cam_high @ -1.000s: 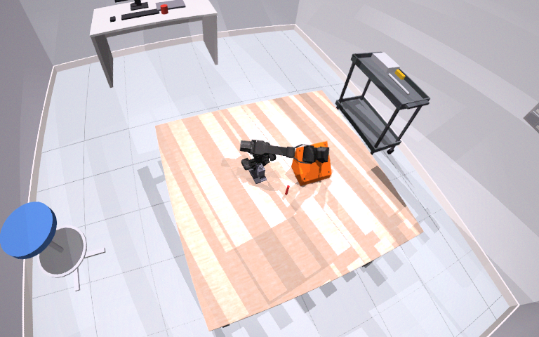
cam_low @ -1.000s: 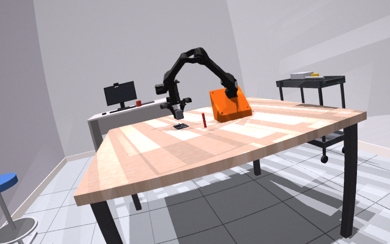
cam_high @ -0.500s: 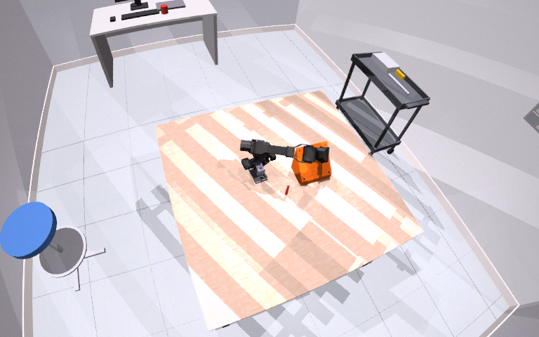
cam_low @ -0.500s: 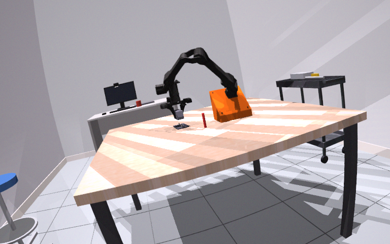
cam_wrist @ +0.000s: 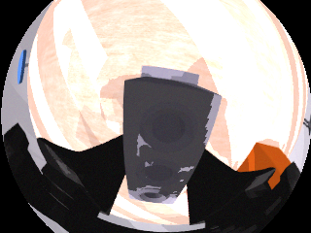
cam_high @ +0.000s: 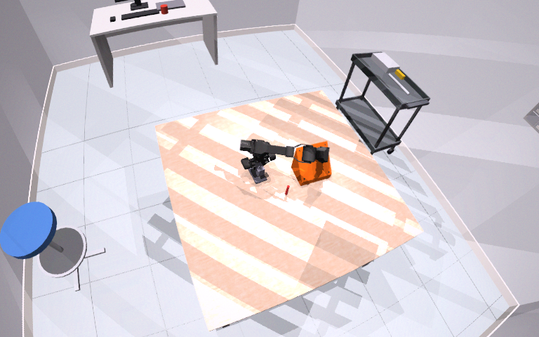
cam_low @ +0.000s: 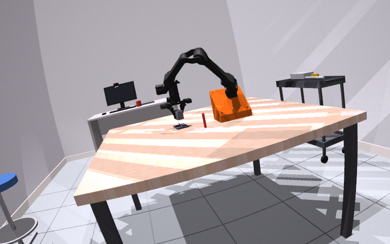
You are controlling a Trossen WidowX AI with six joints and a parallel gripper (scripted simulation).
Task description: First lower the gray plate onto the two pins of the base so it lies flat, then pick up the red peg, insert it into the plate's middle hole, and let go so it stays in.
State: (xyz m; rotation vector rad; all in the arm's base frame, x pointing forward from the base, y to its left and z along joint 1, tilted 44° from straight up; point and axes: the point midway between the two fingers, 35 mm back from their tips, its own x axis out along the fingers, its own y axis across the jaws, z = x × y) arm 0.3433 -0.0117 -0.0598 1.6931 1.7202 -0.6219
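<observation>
My gripper [cam_low: 179, 112] [cam_high: 258, 170] [cam_wrist: 161, 137] is shut on the gray plate [cam_low: 180, 115] [cam_wrist: 170, 131] and holds it a short way above the table. The dark base [cam_low: 181, 125] lies flat on the table just below and slightly in front of the held plate; its pins are too small to make out. In the wrist view the plate fills the middle, with its round middle hole facing the camera, and hides what is under it. The red peg [cam_low: 203, 120] [cam_high: 286, 190] stands upright on the table, to the right of the base and apart from it.
The arm's orange mount [cam_low: 230, 106] [cam_high: 311, 168] stands behind the peg. The wooden table [cam_low: 201, 149] [cam_high: 254, 246] stretches wide in front. A black cart [cam_low: 312, 83] [cam_high: 381, 103], a white desk [cam_high: 153, 17] and a blue stool [cam_high: 27, 229] stand off the table.
</observation>
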